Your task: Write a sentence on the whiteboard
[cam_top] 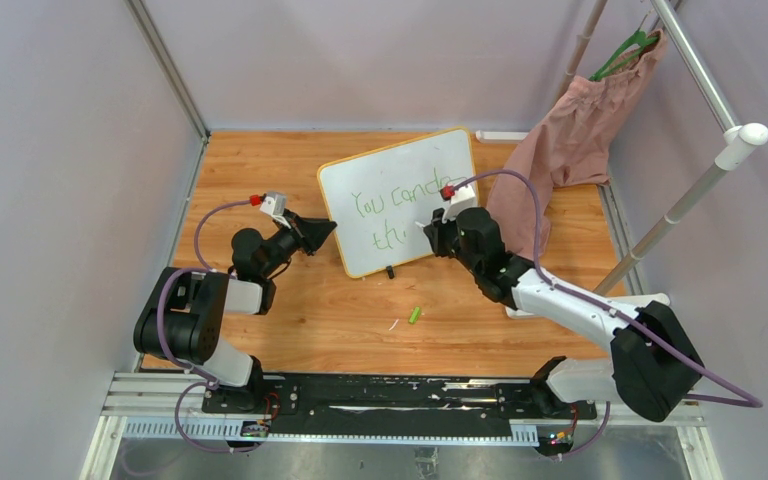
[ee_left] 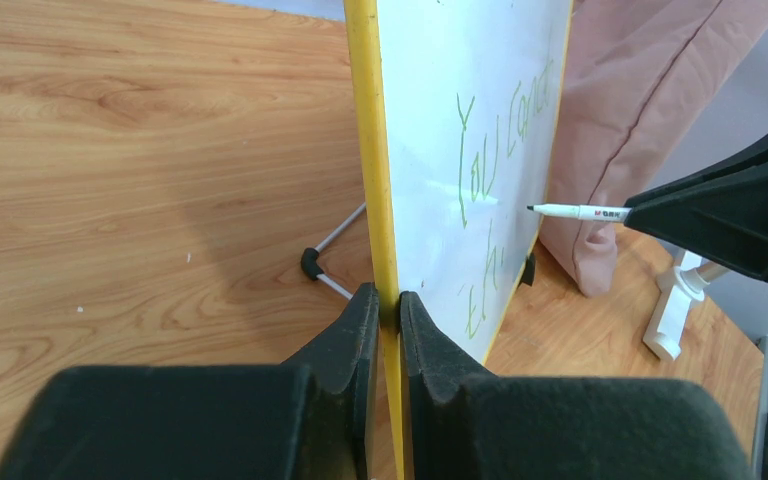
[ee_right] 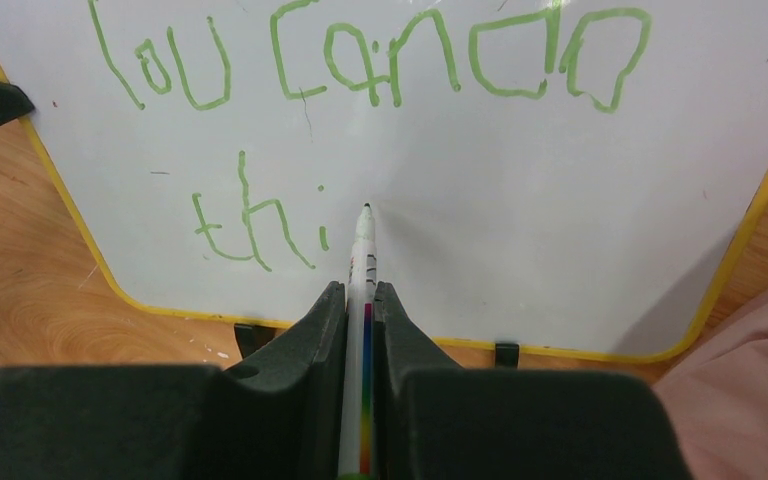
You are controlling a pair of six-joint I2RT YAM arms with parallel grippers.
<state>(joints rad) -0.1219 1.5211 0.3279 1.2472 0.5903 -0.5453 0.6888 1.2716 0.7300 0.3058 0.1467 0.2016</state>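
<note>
**At the board's lower line: one letter outstanding**

Nearest the arm bases, a green cap lies loose on the wooden table, well clear of the work. Beyond it, the left gripper is pinched on the yellow rim of the whiteboard, holding it upright. The right gripper is clamped on a marker, whose tip sits at the board face just right of "thi". Contact cannot be confirmed. The sentence reads "You can do" over "thi", so the "s" is judged outstanding.

Recommendation:
- Hold the left clamp firm so the board does not rock.
- Press lightly.
- Leave a small gap after the "i".
- Match the height of the neighbouring small letters.
- Finish above the lower rim.

To the right of the board, a pink garment hangs from a rack.
</note>
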